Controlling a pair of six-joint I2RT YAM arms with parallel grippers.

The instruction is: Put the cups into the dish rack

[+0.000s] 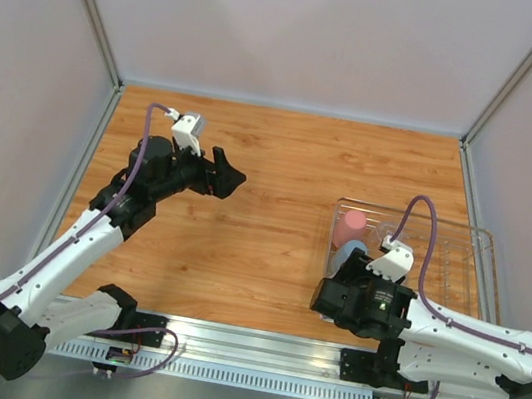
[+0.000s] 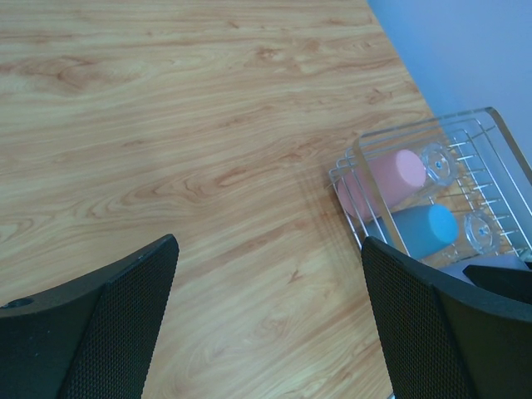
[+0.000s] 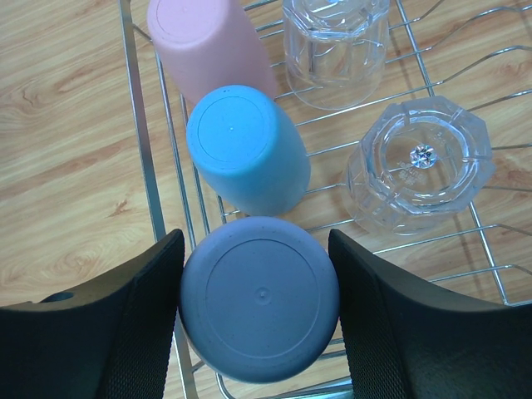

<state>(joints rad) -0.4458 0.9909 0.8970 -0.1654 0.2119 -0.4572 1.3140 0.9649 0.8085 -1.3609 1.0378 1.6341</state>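
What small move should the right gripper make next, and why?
Probably open the right gripper: its fingers hold the lavender cup, which sits upside down in the dish rack beside the blue cup, so it seems placed.

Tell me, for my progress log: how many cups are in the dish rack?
5. The pink cup, blue cup and lavender cup line the rack's rim, the last inside the right pincer; two clear tumblers sit beside them.
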